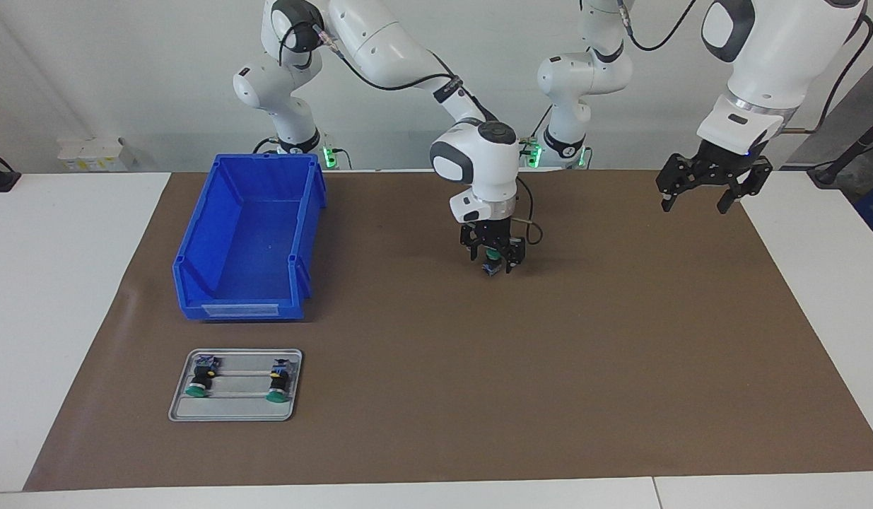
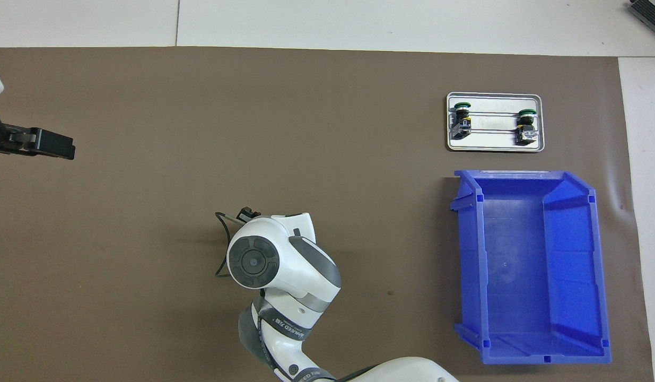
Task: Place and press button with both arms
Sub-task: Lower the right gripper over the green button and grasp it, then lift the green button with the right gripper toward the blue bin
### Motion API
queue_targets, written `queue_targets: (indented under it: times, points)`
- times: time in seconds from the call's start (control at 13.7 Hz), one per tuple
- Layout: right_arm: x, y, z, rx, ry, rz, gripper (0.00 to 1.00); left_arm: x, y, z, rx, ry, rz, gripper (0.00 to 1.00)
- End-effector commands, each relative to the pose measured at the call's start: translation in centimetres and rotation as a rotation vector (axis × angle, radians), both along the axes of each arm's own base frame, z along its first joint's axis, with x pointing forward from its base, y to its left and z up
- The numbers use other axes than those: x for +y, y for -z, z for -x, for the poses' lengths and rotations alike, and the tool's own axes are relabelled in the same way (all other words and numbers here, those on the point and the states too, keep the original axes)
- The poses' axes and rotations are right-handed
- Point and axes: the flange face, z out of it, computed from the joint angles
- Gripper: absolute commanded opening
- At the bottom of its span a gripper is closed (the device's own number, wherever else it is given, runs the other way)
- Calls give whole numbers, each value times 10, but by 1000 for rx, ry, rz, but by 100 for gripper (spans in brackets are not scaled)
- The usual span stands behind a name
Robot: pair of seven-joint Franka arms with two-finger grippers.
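Note:
The button (image 1: 491,267) stands on the brown mat (image 1: 549,367) near its middle, green cap up and blue-grey base down. My right gripper (image 1: 493,263) hangs straight down over it, open, one finger on each side of the button, and I see no grip. From overhead the right arm's wrist (image 2: 258,257) hides both that gripper and the button. My left gripper (image 1: 694,206) (image 2: 62,147) hangs open and holds nothing, raised over the mat's edge at the left arm's end, where that arm waits.
A blue bin (image 1: 196,268) (image 2: 468,254) sits at the right arm's end of the mat. Farther from the robots than the bin lies a small metal tray (image 1: 182,413) (image 2: 494,149) holding two identical buttons (image 1: 199,378) (image 1: 278,378).

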Motion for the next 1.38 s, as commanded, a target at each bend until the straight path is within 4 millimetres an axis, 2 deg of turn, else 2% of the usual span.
queue_targets:
  times: [0.0,0.07,0.22,0.29,0.36,0.58,0.73,0.87,1.02,1.16,1.31]
  points:
    - [-1,4,4,-11,12,-3,78,12,-2,8,2,-8,-15,100]
    - [-2,5,4,-10,13,-1,70,11,-3,8,0,-6,-15,100]
    - [-1,4,5,-10,9,-1,39,9,-2,8,2,-1,-15,100]
    - [1,4,7,-7,4,-1,8,9,-2,8,3,-1,-15,100]
    - [0,3,7,-5,6,2,0,10,-3,8,0,-4,-15,100]
    - [-10,0,-3,-3,-18,17,0,11,-3,8,0,-6,-15,100]
    - [-31,-23,-22,-8,-18,22,0,10,-3,8,0,-3,-15,100]
    - [-48,-52,-30,-5,-40,37,0,10,-2,8,2,-4,-15,100]
    - [-83,-91,-44,15,-70,55,0,11,-2,8,2,-6,-15,100]
    - [-136,-128,-67,22,-123,87,0,10,-3,8,0,-4,-15,100]
    - [-195,-155,-89,39,-206,129,0,10,-3,8,0,-4,-15,100]
